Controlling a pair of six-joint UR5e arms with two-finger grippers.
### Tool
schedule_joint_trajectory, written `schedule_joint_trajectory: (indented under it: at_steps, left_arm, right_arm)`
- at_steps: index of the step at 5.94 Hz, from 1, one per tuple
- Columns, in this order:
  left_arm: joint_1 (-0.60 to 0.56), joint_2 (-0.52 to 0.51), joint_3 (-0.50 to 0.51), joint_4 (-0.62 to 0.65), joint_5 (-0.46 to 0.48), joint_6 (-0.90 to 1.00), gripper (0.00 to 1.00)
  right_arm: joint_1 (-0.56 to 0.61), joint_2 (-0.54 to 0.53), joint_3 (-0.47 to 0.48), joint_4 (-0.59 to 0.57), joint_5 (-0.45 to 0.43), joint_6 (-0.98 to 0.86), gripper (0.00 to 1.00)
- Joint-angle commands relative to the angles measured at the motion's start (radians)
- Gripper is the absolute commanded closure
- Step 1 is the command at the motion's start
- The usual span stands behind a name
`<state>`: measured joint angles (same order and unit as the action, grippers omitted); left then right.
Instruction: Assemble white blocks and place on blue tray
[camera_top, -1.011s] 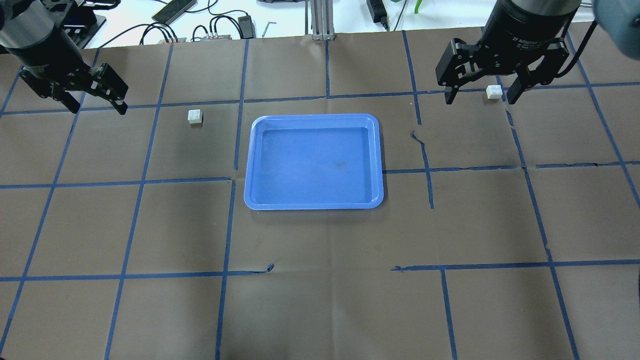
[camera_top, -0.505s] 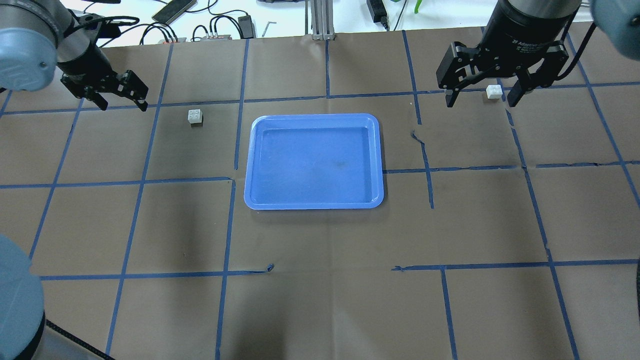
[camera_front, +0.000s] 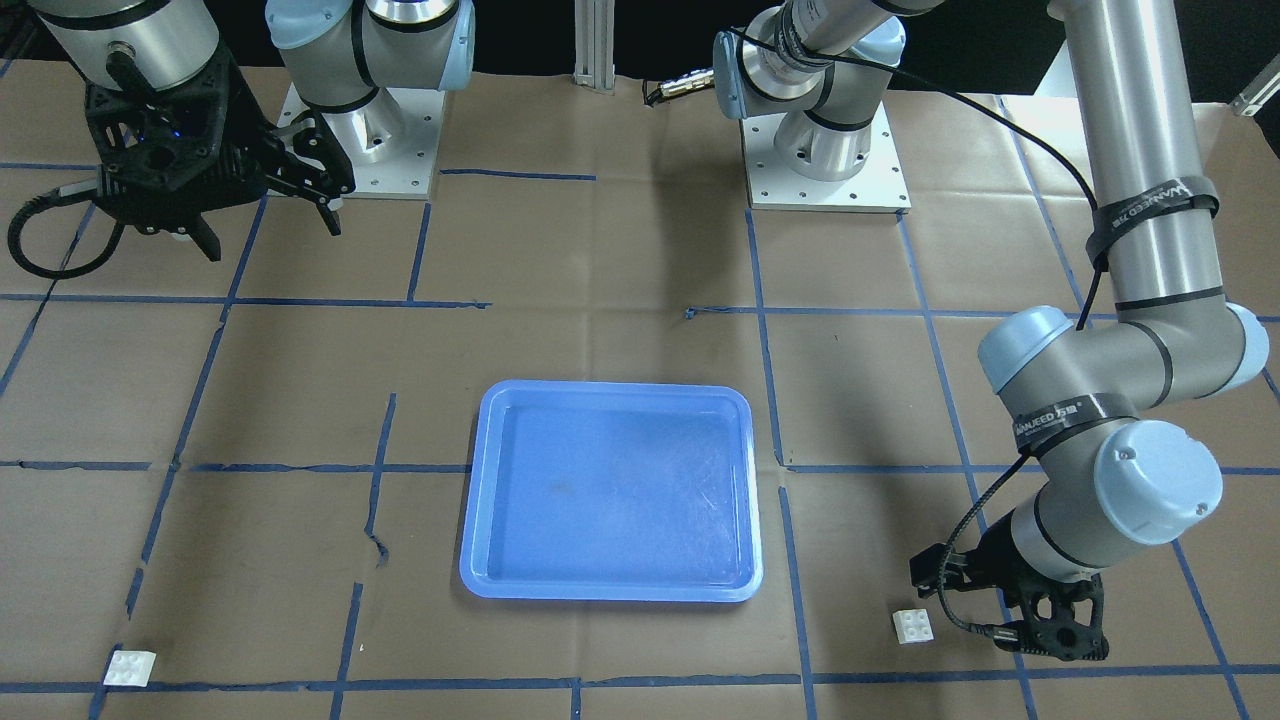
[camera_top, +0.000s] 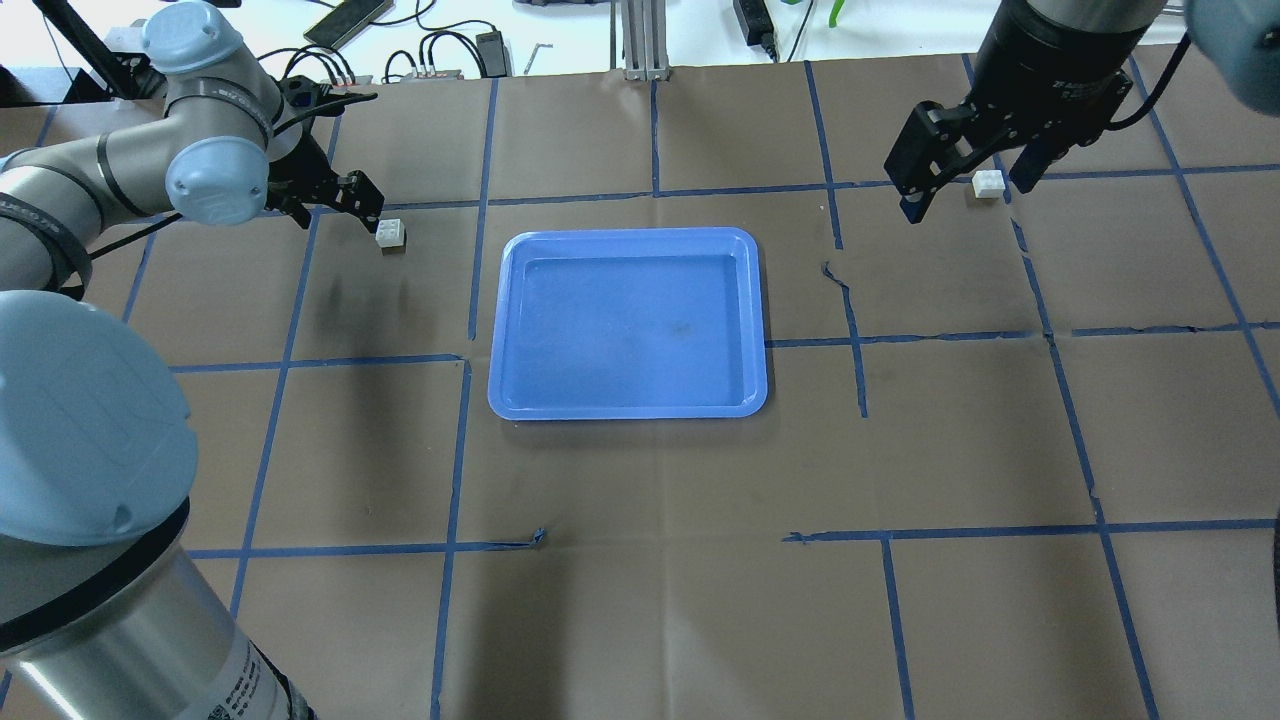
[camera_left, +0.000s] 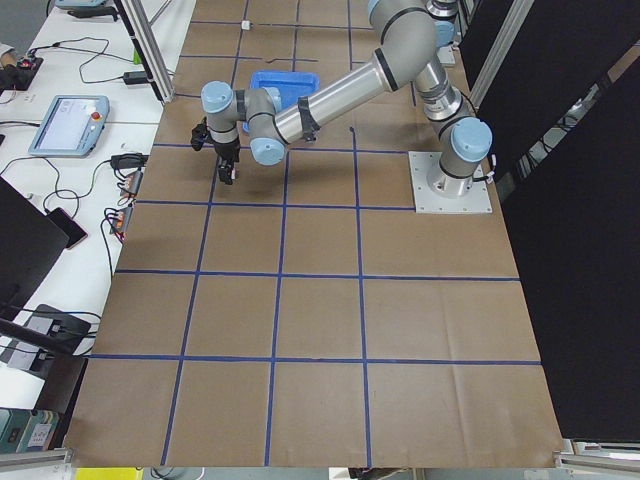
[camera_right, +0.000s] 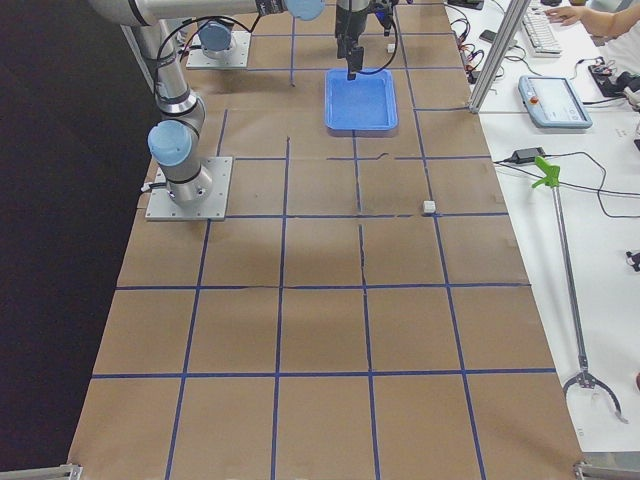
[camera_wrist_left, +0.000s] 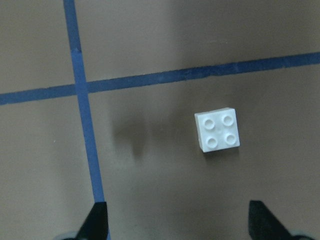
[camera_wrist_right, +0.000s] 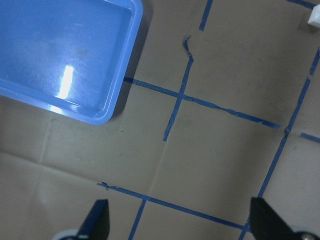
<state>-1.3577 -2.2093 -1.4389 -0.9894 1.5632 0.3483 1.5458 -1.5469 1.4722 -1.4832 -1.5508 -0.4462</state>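
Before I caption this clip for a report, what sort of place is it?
Probably a robotics lab: a left arm and right arm bolted to a tape-gridded table, with a teach pendant alongside.

Bright, even light; glare on blue tray (camera_wrist_right: 65, 82).

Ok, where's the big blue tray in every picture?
Front-facing: blue tray in the centre, slightly low.
Overhead: tray in the centre, slightly high.
Exterior left: tray near the top edge.
Exterior right: tray at top middle.
Left wrist: not in it.
Right wrist: tray in the upper left corner, cut off.
Shared landmark: the blue tape lines, seen in every view.
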Motion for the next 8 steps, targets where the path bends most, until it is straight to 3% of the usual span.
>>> schedule_joint_trajectory:
  at_steps: [1,3,4,5,6,7,8]
  left_arm:
    - [-0.030,-0.070,0.037,0.041,0.000,-0.002,0.01]
    - [-0.035,-0.089,0.025,0.043,0.000,0.006,0.05]
    - [-0.035,-0.096,0.023,0.043,0.000,0.011,0.23]
    - [-0.035,-0.092,0.025,0.044,0.000,0.015,0.62]
    - [-0.035,-0.089,0.023,0.043,-0.002,0.011,0.84]
    - [-0.038,-0.075,0.023,0.035,-0.006,0.009,0.94]
    - [-0.060,-0.044,0.012,0.026,-0.006,0.011,0.98]
  right_arm:
    - [-0.047,0.007,-0.001,-0.028,0.000,-0.458,0.00]
    - [-0.130,0.077,-0.015,-0.077,0.011,-1.013,0.00]
    - [-0.168,0.112,-0.016,-0.160,0.011,-1.208,0.00]
    - [-0.211,0.163,-0.039,-0.179,0.018,-1.374,0.00]
    - [-0.246,0.239,-0.108,-0.180,0.059,-1.473,0.00]
    - [-0.272,0.331,-0.178,-0.178,0.077,-1.546,0.00]
    - [-0.311,0.397,-0.194,-0.178,0.165,-1.592,0.00]
